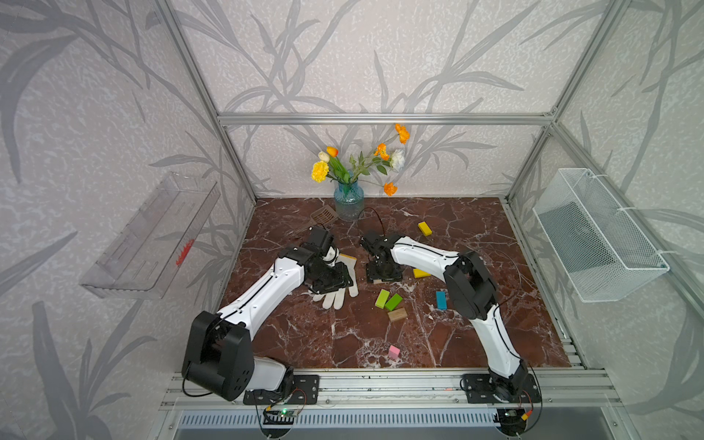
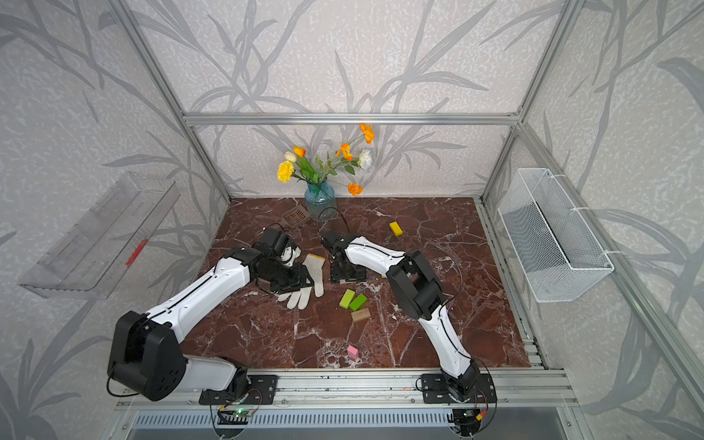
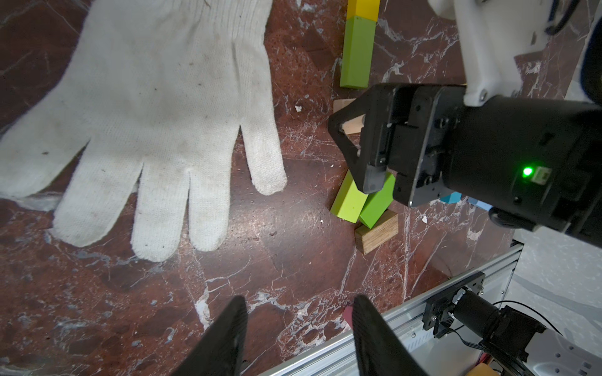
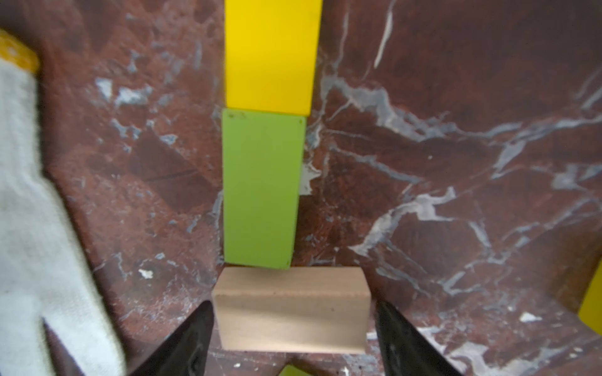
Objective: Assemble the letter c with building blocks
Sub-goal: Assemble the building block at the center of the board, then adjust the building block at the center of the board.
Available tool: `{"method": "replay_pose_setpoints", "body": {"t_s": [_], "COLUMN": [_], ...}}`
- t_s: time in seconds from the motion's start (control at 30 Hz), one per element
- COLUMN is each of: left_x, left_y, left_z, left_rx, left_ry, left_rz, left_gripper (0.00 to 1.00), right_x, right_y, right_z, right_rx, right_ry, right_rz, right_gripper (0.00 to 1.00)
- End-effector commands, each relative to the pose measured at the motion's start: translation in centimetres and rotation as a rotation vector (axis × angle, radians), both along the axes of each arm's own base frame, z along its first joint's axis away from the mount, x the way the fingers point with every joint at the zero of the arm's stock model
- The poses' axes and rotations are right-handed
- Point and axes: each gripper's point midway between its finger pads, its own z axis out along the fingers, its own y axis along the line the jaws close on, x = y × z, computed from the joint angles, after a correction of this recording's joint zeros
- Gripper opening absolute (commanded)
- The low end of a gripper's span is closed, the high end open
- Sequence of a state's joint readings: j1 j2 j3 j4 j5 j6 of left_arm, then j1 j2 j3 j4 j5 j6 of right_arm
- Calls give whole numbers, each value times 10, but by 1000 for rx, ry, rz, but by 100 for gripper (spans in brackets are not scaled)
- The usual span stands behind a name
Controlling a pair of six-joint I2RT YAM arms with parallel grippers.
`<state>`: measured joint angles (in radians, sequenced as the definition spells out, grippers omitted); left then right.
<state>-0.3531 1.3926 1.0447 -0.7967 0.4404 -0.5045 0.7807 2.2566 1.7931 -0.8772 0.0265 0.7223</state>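
Right fingers are apart and straddle wood block, with a slim gap each side, not clamped. Wood block lies flat, mid-bench, crosswise at the near end of green block; touching or just short, can't tell. Yellow block butts green block's far end, in the same line. The row runs far to near: yellow, green, wood. In both top views the row is mostly hidden under the right arm.

Left fingers are apart with nothing between them, hanging over bare bench near the glove fingertips. The glove lies flat, left of the row, with its fingertips pointing near.

Loose blocks:
- Green pair lies side by side, touching, on the near side of the row.
- Second wood block is against the pair's near end.
- Blue block is right of the pair, beside the right arm.
- Spare yellow block is just right of the right fingers.
- Far yellow block is alone, far right.
- Pink block is alone, by the near edge.

Spatula lies at the far edge, just left of the vase of flowers.
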Motion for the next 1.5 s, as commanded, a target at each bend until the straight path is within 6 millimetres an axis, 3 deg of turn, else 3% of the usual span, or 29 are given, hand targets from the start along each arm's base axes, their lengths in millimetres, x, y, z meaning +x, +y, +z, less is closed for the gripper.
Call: {"method": "replay_pose_setpoints", "body": {"t_s": [0.0,0.23,0.47,0.63,1.0,1.2,1.47], "left_x": [-3,-1,6,15,37,48,48], "left_y": [2,3,1,-7,-45,-59,-84], "left_z": [4,6,5,-1,-24,-41,-60], "left_rx": [-2,3,-3,-27,-7,22,23], "left_ry": [-11,-13,3,27,79,105,141], "left_rz": [-10,7,27,71,98,125,101], "left_gripper": [54,53,53,42,20,10,1], "right_x": [1,-9,-16,-16,-14,-16,-22], "right_y": [-5,-21,-56,-80,-121,-129,-131], "right_z": [16,52,72,79,77,70,60], "right_rx": [-5,25,66,94,144,166,188], "right_ry": [-23,-59,-50,-33,-11,6,35], "right_rz": [4,0,-42,-62,-118,-137,-141], "right_gripper": [79,78,65,56,50,46,43]}}
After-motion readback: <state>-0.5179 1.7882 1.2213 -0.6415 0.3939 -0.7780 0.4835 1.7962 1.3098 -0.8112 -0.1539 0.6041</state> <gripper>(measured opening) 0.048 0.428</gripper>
